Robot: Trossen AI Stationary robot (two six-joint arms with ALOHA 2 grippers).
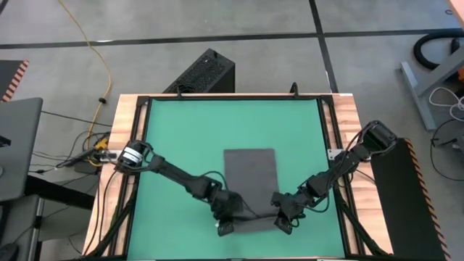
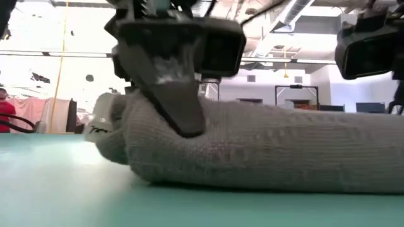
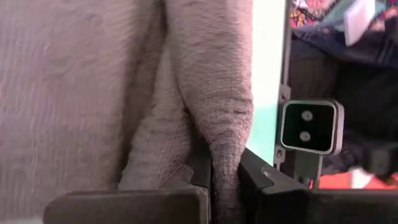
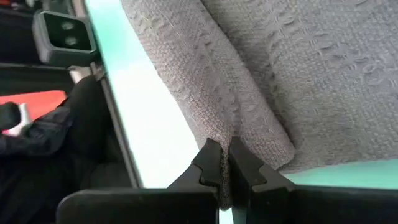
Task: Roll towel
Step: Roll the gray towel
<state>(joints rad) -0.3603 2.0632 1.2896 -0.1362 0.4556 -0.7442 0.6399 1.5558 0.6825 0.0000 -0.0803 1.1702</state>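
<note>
High view: plain dark grey rectangular cloth towel (image 1: 250,185) – lying mid green mat (image 1: 174,130), near edge folded over. Left gripper (image 1: 226,220) and right gripper (image 1: 284,217) – each pinched tight on a near corner. Advice: lift both corners level, roll forward evenly, keep the fold snug.

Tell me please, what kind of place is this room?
Probably a large workshop or robotics lab. The low view shows a high ceiling with exposed ducts; the high view shows a bare concrete floor with a yellow cable running to the table.
</note>
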